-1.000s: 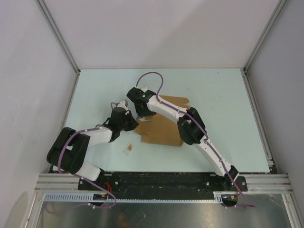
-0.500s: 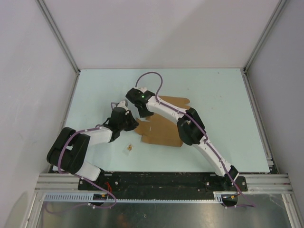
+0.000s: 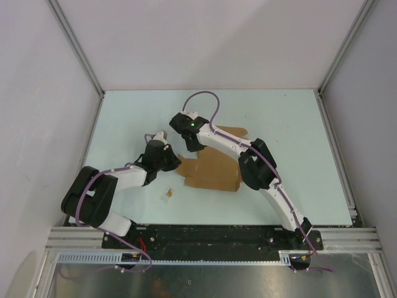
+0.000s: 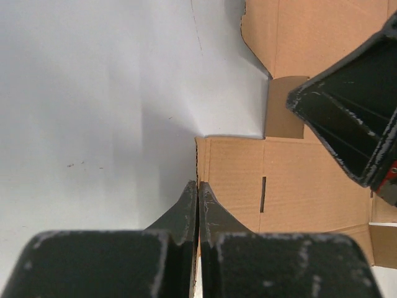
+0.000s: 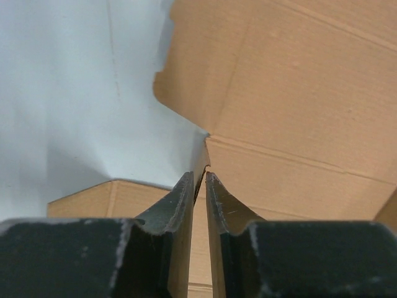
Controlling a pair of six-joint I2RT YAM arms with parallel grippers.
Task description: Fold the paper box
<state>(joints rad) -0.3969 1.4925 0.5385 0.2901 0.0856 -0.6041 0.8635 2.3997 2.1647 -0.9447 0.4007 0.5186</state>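
Note:
The paper box point(image 3: 214, 171) is a flat brown die-cut cardboard sheet lying on the pale table in the middle of the top view. My left gripper point(image 3: 178, 163) is at its left edge. In the left wrist view the left gripper point(image 4: 198, 185) is shut on the edge of a slotted panel of the sheet point(image 4: 298, 186). My right gripper point(image 3: 193, 148) is over the sheet's upper left part. In the right wrist view the right gripper point(image 5: 198, 176) pinches a thin flap edge of the sheet point(image 5: 291, 93), which stands up between its jaws. Its fingers point(image 4: 347, 118) also show in the left wrist view.
A tiny brown scrap point(image 3: 169, 194) lies on the table in front of the left gripper. White walls with metal posts point(image 3: 80, 62) enclose the table on three sides. The right arm's elbow point(image 3: 257, 164) hangs over the sheet's right part.
My right arm has shifted a little to the right and back, wrist and elbow both, now holding the flap. The left arm has not moved.

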